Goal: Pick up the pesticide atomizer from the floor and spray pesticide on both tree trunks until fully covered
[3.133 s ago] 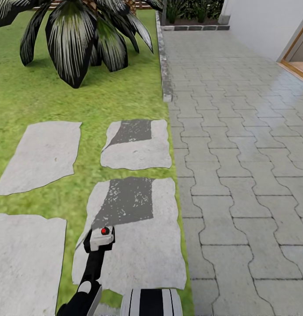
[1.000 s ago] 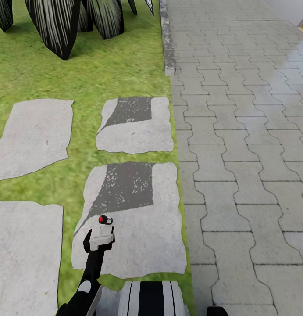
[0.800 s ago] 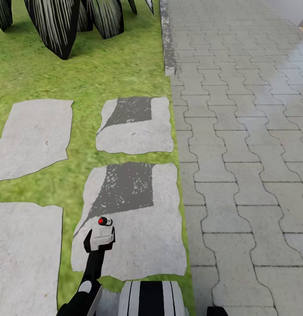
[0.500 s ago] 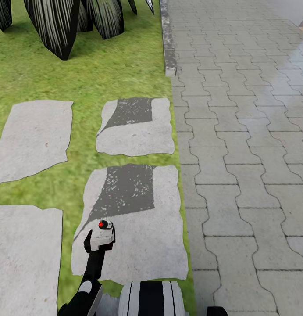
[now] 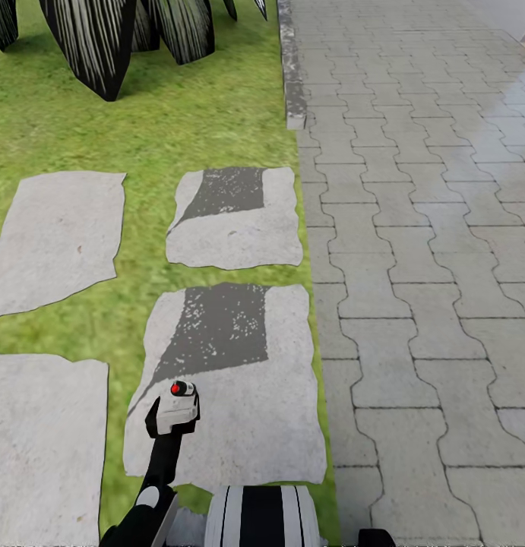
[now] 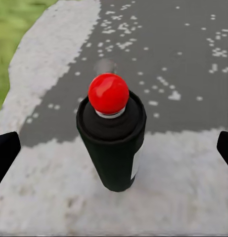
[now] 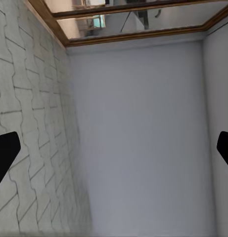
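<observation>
The pesticide atomizer [image 6: 112,140] is a black can with a round red knob [image 5: 175,388]. It stands upright on a grey stepping stone [image 5: 254,425] that has a dark patch. My left gripper [image 6: 114,153] is open around it, black fingertips [image 6: 5,150] far out on either side and not touching the can. In the head view the left arm's white wrist [image 5: 175,411] sits just on the near side of the atomizer. My right gripper [image 7: 114,153] is open and faces a white wall, holding nothing. The tree trunks are out of view.
Several flat stepping stones [image 5: 57,235] lie in the lawn [image 5: 148,144]. A palm-like plant with striped dark leaves [image 5: 102,45] stands at the far left. A stone curb [image 5: 292,76] borders grey interlocking paving [image 5: 429,266] on the right. A wood-framed doorway [image 7: 133,24] adjoins the white wall.
The head camera has tilted down since the earliest frame, so the plant sits higher in the picture. Over the last second the left gripper stays open around the atomizer with hardly any shift.
</observation>
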Available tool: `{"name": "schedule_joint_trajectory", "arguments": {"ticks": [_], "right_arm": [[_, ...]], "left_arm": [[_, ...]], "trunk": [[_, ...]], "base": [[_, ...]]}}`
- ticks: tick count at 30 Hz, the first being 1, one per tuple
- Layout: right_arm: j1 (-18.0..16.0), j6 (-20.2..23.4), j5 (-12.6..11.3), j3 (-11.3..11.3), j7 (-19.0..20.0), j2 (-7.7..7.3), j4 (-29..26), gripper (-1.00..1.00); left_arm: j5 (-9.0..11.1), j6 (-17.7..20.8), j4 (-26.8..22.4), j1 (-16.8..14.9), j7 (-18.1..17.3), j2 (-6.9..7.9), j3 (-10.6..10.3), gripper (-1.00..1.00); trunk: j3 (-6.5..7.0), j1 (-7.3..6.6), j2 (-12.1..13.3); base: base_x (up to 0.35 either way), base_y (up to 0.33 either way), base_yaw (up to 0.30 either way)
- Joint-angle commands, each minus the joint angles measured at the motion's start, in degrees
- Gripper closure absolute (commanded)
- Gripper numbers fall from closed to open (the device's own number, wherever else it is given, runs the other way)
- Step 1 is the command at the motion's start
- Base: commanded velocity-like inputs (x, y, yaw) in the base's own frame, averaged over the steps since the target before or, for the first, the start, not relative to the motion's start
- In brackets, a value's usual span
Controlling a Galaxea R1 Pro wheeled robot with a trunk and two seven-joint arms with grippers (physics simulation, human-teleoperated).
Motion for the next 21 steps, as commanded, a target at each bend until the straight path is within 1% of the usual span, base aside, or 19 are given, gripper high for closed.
{"name": "schedule_joint_trajectory", "arguments": {"ticks": [1, 11, 15, 21], "right_arm": [[-0.07, -0.25, -0.38, 0.21, -0.02, -0.02, 0.08, -1.00], [-0.07, -0.25, -0.40, 0.21, -0.02, -0.02, 0.08, -1.00], [-0.07, -0.25, -0.40, 0.22, -0.02, -0.02, 0.08, -1.00], [-0.07, -0.25, -0.35, 0.24, -0.02, -0.02, 0.08, -1.00]], "left_arm": [[-0.62, -0.16, 0.03, -0.02, 0.29, -0.06, 0.20, -1.00], [-0.62, -0.18, -0.05, -0.02, 0.29, -0.08, 0.20, -1.00], [-0.62, -0.18, -0.06, -0.02, 0.29, -0.07, 0.20, -1.00], [-0.62, -0.18, -0.11, -0.02, 0.29, -0.09, 0.20, -1.00]], "trunk": [[-0.26, 0.01, -0.03], [-0.48, 0.04, -0.04], [-1.36, 0.14, -0.09], [-1.36, 0.14, -0.09]], "base": [[0.001, 0.001, 0.000], [0.000, 0.000, 0.000], [0.000, 0.000, 0.000], [0.000, 0.000, 0.000]]}}
